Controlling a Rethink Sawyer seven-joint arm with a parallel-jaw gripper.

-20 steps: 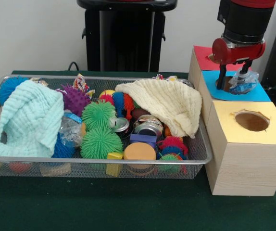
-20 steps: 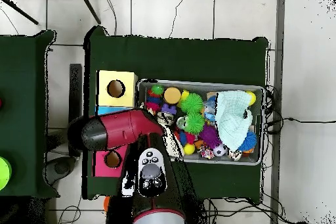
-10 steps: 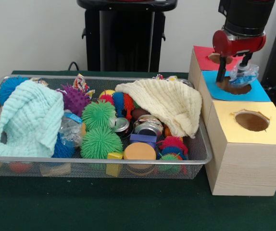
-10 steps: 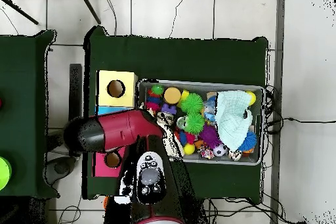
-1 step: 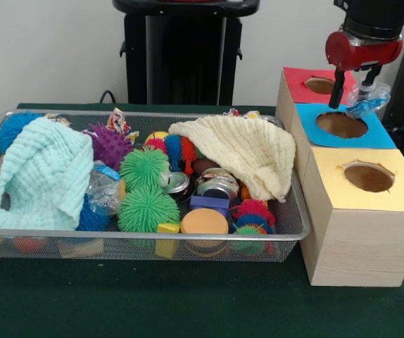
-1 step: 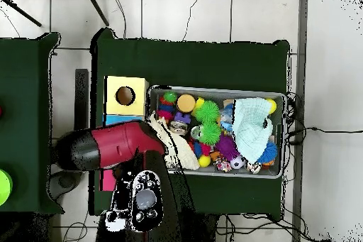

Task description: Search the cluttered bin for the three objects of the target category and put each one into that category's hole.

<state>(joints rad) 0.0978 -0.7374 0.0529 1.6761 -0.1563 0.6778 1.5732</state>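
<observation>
Crumpled clear plastic hangs stuck on one finger of the open gripper at the frame's upper right, above and slightly right of the blue hole. Falling from here, the light wrapper could land on the blue box's rim.

Front view: wire bin sat left of three boxes, just beside them. Two cloths lay over toys inside.

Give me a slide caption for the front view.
Crinkled plastic bag clings to one finger of the open gripper above the blue hole, beside the cluttered bin.
</observation>
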